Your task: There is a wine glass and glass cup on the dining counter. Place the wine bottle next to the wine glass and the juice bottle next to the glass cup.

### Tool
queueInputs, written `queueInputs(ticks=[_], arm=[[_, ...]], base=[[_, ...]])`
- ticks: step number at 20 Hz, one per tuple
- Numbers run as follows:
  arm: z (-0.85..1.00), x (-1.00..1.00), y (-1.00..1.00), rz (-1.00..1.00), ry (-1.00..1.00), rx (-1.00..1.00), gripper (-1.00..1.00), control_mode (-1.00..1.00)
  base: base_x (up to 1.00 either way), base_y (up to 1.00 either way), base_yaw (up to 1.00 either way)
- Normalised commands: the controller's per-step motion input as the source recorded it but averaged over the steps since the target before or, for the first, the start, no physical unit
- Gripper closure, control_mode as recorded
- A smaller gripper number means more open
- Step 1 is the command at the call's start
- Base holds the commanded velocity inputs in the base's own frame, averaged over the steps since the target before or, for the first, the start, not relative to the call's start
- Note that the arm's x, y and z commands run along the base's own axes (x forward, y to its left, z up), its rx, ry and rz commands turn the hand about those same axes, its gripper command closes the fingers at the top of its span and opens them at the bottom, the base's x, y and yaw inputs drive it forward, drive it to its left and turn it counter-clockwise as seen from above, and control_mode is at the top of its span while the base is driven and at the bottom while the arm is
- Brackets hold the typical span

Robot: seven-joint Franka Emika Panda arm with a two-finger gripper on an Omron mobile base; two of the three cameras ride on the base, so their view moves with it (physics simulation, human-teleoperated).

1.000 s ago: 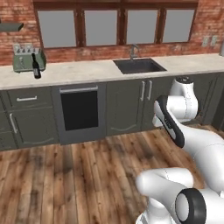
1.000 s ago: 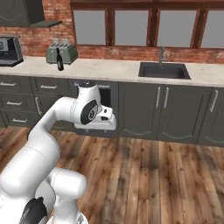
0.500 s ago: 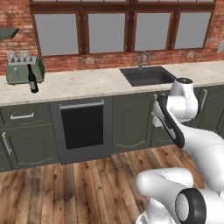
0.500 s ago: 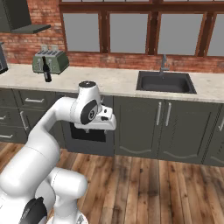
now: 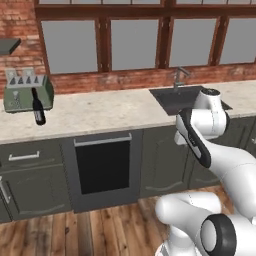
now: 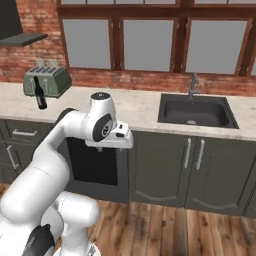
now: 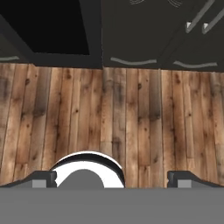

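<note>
Early stage, nothing yet placed: the wine bottle is standing untouched on the wall counter just in front of the toaster, at ten o'clock, while the gripper, fingers apart and empty, is pointing at the wooden floor.

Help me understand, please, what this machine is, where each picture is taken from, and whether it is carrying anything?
It is a white robot arm on a base that drives, in a rendered kitchen. Two cameras ride on the base, behind the arm to its left and right. The third sits on the hand and looks down at the wooden floor; the tool is open and holds nothing. On the wall counter a wine bottle stands in front of a green toaster, with a dark sink further along.
</note>
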Motion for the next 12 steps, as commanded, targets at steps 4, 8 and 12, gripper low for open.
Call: queueInputs(ticks=[4,8,12], arm=[[0.00,0.00,0.00,0.00,0.00,0.00,-1.00,1.00],[0.00,0.00,0.00,0.00,0.00,0.00,-1.00,1.00],[0.00,0.00,0.00,0.00,0.00,0.00,-1.00,1.00]], base=[[0.30,0.59,0.00],[0.29,0.67,0.00],[0.27,0.68,0.00]])
